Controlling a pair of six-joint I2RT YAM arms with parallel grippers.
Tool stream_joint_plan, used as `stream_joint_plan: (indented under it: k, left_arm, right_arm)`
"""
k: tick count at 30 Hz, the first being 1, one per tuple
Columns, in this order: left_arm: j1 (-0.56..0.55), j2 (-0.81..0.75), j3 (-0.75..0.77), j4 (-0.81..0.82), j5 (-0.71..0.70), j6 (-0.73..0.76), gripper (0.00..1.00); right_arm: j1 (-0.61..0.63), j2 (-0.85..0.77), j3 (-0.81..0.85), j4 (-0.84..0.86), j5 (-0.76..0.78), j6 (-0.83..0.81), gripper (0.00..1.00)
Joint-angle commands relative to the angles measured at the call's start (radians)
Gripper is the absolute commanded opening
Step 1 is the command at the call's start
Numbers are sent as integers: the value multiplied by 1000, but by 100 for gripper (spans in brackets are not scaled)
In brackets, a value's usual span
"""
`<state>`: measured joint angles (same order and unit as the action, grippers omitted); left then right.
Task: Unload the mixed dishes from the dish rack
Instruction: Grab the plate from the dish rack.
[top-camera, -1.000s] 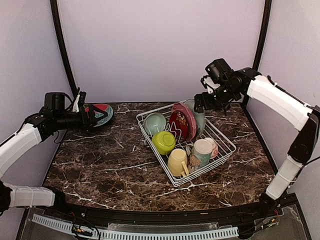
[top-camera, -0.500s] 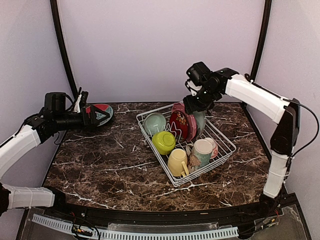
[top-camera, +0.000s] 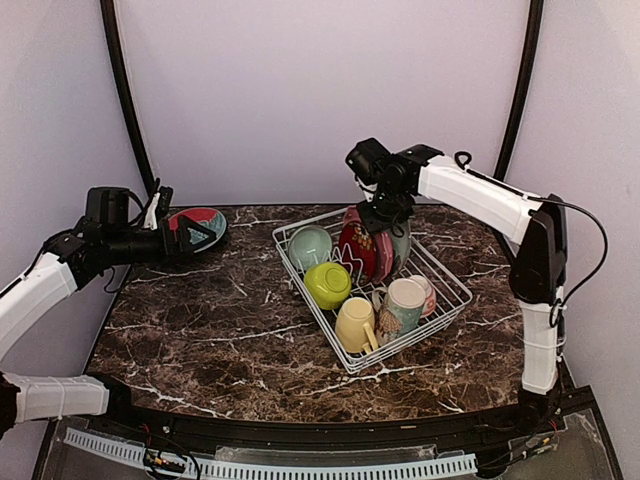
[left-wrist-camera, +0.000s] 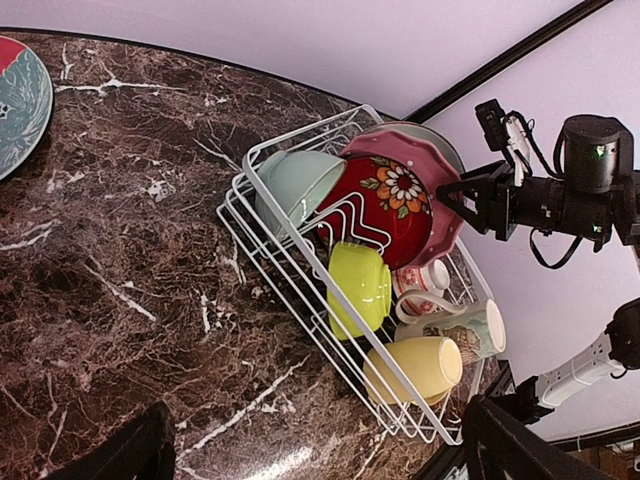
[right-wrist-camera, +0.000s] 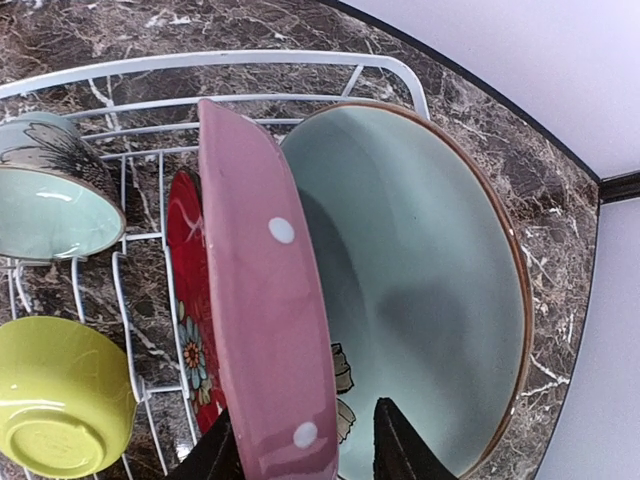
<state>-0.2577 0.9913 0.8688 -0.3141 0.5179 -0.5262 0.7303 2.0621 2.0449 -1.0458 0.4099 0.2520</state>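
The white wire dish rack (top-camera: 346, 364) (left-wrist-camera: 247, 158) (right-wrist-camera: 250, 58) holds the mixed dishes. At its back stand a red flowered plate (top-camera: 352, 250) (right-wrist-camera: 190, 290), a pink dotted plate (top-camera: 372, 240) (right-wrist-camera: 265, 300) and a pale green plate (right-wrist-camera: 420, 280). My right gripper (top-camera: 378, 215) (right-wrist-camera: 305, 440) straddles the pink plate's top rim. Its jaws are partly closed, and a gap still shows on the green plate's side. A teal bowl (top-camera: 310, 246), a lime bowl (top-camera: 327, 284), a yellow mug (top-camera: 355, 322) and a patterned mug (top-camera: 403, 305) lie in front. My left gripper (top-camera: 195, 235) (left-wrist-camera: 320, 460) hangs open and empty at the far left.
A dark teal and red plate (top-camera: 200, 228) (left-wrist-camera: 15, 105) lies flat on the marble table (top-camera: 220, 320) beside my left gripper. A small red-patterned bowl (top-camera: 428, 290) sits at the rack's right side. Black frame posts stand at both back corners.
My right arm has swung left and down over the rack, and its jaws have narrowed around the pink dotted plate's rim. The left arm has hardly moved.
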Motion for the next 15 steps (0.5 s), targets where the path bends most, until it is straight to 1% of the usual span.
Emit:
stream_joint_plan:
  k: [1,7,11,13,15]
  left_arm:
    - [-5,-37,31,-61,-30,26,99]
    - [-5,-50,19,-47,-15,-3,99]
    - [-5,-52,23,-45,1,-1,99]
    - [-5,-50,29,-46,16,0,99]
    - [-5,-50,35,-46,36,-1,99]
  right_arm:
    - [18,52,38,-36,112,-20,39]
    - [18,85,49,-18,119,-44,39]
    - [17,98,56,1,96,-56,39]
    - [17,104,69,0,90,-57,35]
    - [17,103,75,-1,81,-57,29]
